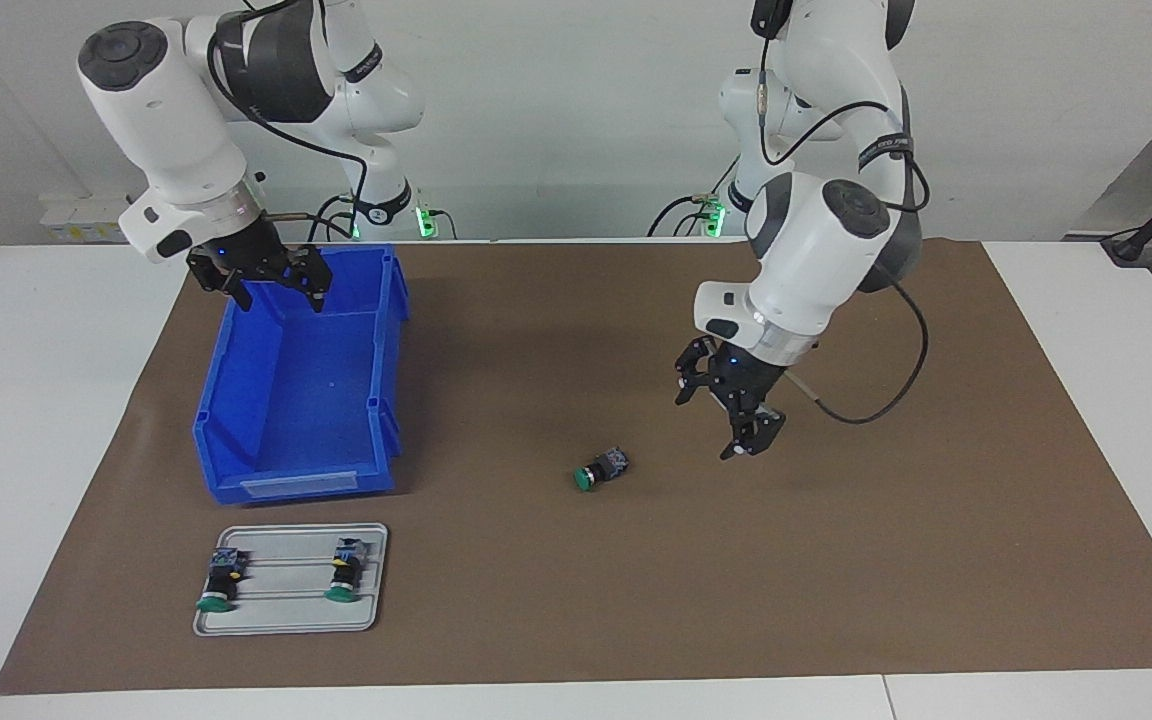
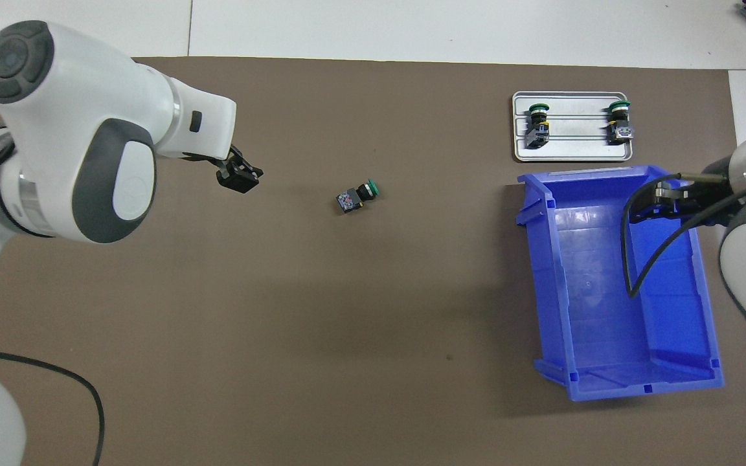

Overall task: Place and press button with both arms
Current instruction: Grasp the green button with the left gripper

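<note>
The button [image 1: 600,469] lies on its side on the brown mat [image 1: 556,620], alone in the middle of the worktop, just beside the left tool [image 1: 756,428], which hangs spread and holds nothing. Being round and tipped over, it may well roll away if a finger nudges it off-centre. The right tool [image 1: 281,285], empty and spread too, hovers over the blue bin [image 1: 301,400], with the grey tray [image 1: 288,612] carrying two buttons right next to it.
</note>
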You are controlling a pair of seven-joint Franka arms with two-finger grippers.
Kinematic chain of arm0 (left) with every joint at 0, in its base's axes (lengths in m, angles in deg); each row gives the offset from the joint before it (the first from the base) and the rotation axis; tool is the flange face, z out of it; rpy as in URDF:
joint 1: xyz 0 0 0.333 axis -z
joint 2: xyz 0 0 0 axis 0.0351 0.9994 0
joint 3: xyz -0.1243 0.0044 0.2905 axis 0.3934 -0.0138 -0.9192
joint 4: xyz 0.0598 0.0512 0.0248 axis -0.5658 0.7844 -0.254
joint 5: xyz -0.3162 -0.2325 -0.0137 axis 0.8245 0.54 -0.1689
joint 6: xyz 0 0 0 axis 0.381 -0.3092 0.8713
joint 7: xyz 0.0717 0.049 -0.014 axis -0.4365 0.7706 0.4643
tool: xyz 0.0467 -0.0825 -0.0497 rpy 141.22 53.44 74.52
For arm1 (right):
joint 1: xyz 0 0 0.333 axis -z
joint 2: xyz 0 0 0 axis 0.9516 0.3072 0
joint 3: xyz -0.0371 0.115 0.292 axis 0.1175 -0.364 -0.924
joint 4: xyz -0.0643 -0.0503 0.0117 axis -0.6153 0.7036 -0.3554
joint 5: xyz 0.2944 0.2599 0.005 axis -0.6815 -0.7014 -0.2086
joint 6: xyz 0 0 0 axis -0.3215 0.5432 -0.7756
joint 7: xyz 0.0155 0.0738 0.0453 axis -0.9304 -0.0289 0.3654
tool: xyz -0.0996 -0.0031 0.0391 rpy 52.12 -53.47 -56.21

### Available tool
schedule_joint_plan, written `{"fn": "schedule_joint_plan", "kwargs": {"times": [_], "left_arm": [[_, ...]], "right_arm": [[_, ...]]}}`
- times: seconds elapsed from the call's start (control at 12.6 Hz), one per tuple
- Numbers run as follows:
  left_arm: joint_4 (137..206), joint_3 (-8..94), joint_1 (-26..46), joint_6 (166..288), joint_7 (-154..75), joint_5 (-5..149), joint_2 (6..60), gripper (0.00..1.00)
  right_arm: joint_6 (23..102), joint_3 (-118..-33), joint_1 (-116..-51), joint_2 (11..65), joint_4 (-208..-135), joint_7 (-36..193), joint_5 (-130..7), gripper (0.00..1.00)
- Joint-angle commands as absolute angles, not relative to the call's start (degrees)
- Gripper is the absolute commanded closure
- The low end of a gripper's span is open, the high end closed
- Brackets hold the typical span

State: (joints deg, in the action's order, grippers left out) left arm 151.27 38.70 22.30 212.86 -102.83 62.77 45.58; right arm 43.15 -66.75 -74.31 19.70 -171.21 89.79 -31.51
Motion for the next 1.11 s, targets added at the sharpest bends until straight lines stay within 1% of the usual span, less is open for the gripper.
{"fn": "schedule_joint_plan", "kwargs": {"times": [0.0, 0.32, 0.4, 0.48, 0.56, 0.63, 0.79, 1.03], "left_arm": [[148.41, 37.71, 25.66, 216.42, -99.69, 64.08, 51.72, 0.01], [147.25, 37.62, 28.22, 219.15, -97.75, 64.17, 55.7, 0.04], [147.16, 37.62, 28.4, 220.38, -97.4, 64.25, 56.23, 0.05], [146.81, 37.54, 29.96, 221.43, -95.65, 64.08, 57.45, 0.05], [144.9, 37.45, 30.68, 221.7, -94.5, 63.99, 59.9, 0.05], [144.7, 37.54, 30.86, 221.97, -93.88, 63.9, 60.71, 0.05], [144.7, 37.62, 31.73, 223.63, -93.88, 63.73, 61.42, 0.06], [145.93, 37.54, 31.83, 223.82, -93.79, 63.38, 61.15, 0.11]], "right_arm": [[44.81, -66.56, -73.07, 18.27, -171.42, 87.53, -32.66, 0.02], [46.21, -66.65, -73.17, 18.44, -171.24, 87.89, -32.66, 0.02], [48.22, -66.65, -73.07, 18.7, -171.24, 87.97, -32.57, 0.02], [49.11, -66.65, -73.07, 18.71, -171.33, 87.98, -32.57, 0.02], [49.12, -66.65, -73.07, 18.71, -171.33, 87.98, -32.57, 0.02], [48.68, -66.65, -73.07, 18.71, -171.33, 87.98, -32.57, 0.02], [48.77, -66.65, -73.07, 18.71, -171.24, 87.63, -32.57, 0.01], [48.68, -66.65, -73.6, 18.71, -171.24, 87.89, -32.57, 0.01]]}}
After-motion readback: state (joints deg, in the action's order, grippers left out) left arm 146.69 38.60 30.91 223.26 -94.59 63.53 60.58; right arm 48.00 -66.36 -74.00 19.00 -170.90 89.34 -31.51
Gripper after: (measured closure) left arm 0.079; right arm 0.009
